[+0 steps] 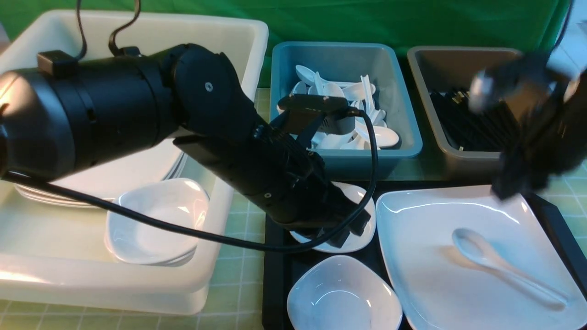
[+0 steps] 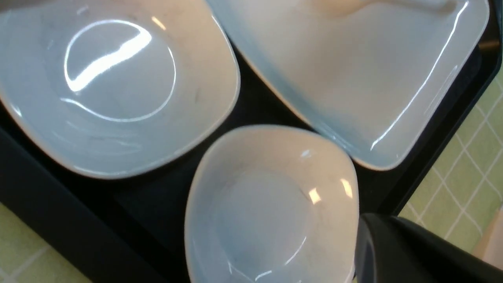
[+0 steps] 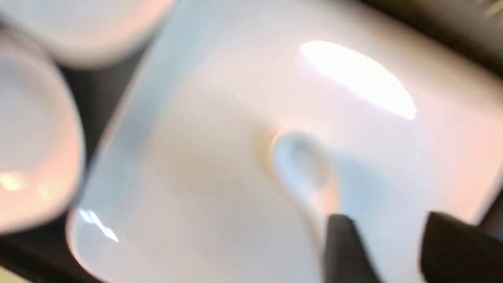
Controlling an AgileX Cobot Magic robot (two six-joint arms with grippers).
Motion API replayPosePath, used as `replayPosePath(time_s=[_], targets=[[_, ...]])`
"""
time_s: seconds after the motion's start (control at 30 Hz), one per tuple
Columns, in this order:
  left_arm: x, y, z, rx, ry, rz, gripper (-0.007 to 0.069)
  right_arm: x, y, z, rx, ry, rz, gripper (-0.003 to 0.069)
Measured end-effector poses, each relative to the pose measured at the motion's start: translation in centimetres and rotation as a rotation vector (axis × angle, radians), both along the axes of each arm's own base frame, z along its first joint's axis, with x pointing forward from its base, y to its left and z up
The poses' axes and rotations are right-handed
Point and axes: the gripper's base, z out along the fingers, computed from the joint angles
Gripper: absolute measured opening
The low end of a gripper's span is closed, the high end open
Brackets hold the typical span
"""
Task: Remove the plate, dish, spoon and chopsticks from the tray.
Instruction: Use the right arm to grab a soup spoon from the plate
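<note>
Centre frame, the left gripper (image 1: 340, 236) sits closed at a small dish (image 1: 362, 243) on the tray (image 1: 275, 275), while at right the right gripper (image 3: 387, 224) hangs parted above the plate (image 1: 422, 275) and spoon (image 1: 495, 263).

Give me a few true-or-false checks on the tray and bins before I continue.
1. The spoon lies on the plate. True.
2. Two small dishes sit on the tray. True.
3. The grey-brown bin is empty. False: it holds chopsticks.
4. The teal bin holds white spoons. True.
5. The right gripper holds the spoon. False: its jaws are open over the plate.
</note>
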Motion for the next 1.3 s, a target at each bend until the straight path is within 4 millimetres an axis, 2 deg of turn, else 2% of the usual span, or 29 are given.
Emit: replayPosePath(time_s=[0.03,0.07,0.1,0.13,0.17,0.23,0.43,0.5,0.53,0.57,0.6,0.63,0.67,0.73,0.8,0.83,0.87,0.9,1.0,1.1,1.13,1.17,1.23,1.3], targets=[[-0.1,0.0,0.0,0.005,0.004,-0.004,-0.0017,-0.5,-0.1,-1.7,-0.027,0.018,0.014,0.0379],[-0.1,0.0,0.0,0.007,0.005,-0.005,-0.0017,-0.7,-0.1,-2.3,-0.036,0.032,0.016,0.0388],[-0.1,0.1,-0.1,0.011,0.005,-0.009,-0.0017,-1.2,-0.3,-4.1,-0.055,0.059,0.024,0.0449],[-0.1,0.1,-0.1,0.013,0.007,-0.010,-0.0017,-1.5,-0.4,-5.0,-0.068,0.074,0.027,0.0475],[-0.1,0.1,-0.1,0.013,0.006,-0.010,-0.0017,-1.4,-0.4,-5.0,-0.068,0.069,0.028,0.0479],[-0.1,0.1,-0.1,0.017,0.008,-0.013,-0.0017,-1.7,-0.8,-7.3,-0.116,0.104,0.043,0.0510],[-0.2,0.2,-0.3,0.022,0.013,-0.014,-0.0017,-0.6,-1.1,-10.0,-0.179,0.107,0.035,0.0517],[-0.2,0.2,-0.3,0.022,0.013,-0.014,-0.0017,-0.4,-1.1,-10.4,-0.183,0.113,0.030,0.0477],[-0.2,0.2,-0.3,0.023,0.014,-0.014,-0.0017,-0.3,-1.1,-10.4,-0.181,0.113,0.025,0.0414],[-0.2,0.2,-0.3,0.023,0.015,-0.015,-0.0017,-0.3,-1.1,-10.4,-0.181,0.113,0.024,0.0397],[-0.2,0.2,-0.3,0.024,0.018,-0.016,-0.0017,-0.1,-1.0,-10.3,-0.177,0.105,0.020,0.0202],[-0.3,0.2,-0.3,0.025,0.020,-0.017,-0.0017,-0.1,-1.0,-10.2,-0.175,0.105,0.017,0.0139],[-0.3,0.2,-0.3,0.025,0.020,-0.017,-0.0017,-0.1,-1.0,-10.2,-0.174,0.103,0.016,0.0129],[-0.3,0.2,-0.4,0.033,0.018,-0.021,-0.0017,-0.1,-0.7,-8.5,-0.161,0.087,0.013,0.0104],[-0.3,0.3,-0.4,0.040,0.018,-0.023,-0.0017,-0.2,0.2,-4.6,-0.121,-0.007,0.024,0.0104],[-0.3,0.3,-0.4,0.041,0.017,-0.023,-0.0017,-0.1,0.5,-4.0,-0.114,-0.025,0.026,0.0104],[-0.2,0.3,-0.4,0.044,0.013,-0.017,-0.0017,-0.2,1.0,-1.6,-0.069,-0.104,0.026,0.0104],[-0.2,0.3,-0.4,0.043,0.010,-0.011,-0.0017,-0.2,1.3,-0.7,-0.051,-0.137,0.029,0.0104],[0.6,0.3,-0.2,0.020,-0.045,0.043,-0.0017,0.9,3.4,7.4,0.165,-0.402,0.038,0.0104],[1.5,0.4,0.2,-0.017,-0.114,0.097,-0.0017,2.5,4.5,10.0,0.244,-0.475,0.058,0.0101],[2.1,0.5,0.4,-0.045,-0.154,0.136,-0.0017,3.9,5.2,10.7,0.273,-0.499,0.066,0.0100],[2.3,0.5,0.6,-0.060,-0.177,0.151,-0.0017,4.6,5.5,10.9,0.284,-0.508,0.071,0.0097],[3.4,0.6,1.2,-0.112,-0.269,0.210,-0.0017,8.1,6.8,10.7,0.322,-0.532,0.064,0.0090],[4.1,0.7,1.8,-0.152,-0.339,0.249,-0.0017,11.3,7.9,9.6,0.359,-0.537,0.021,0.0079]])
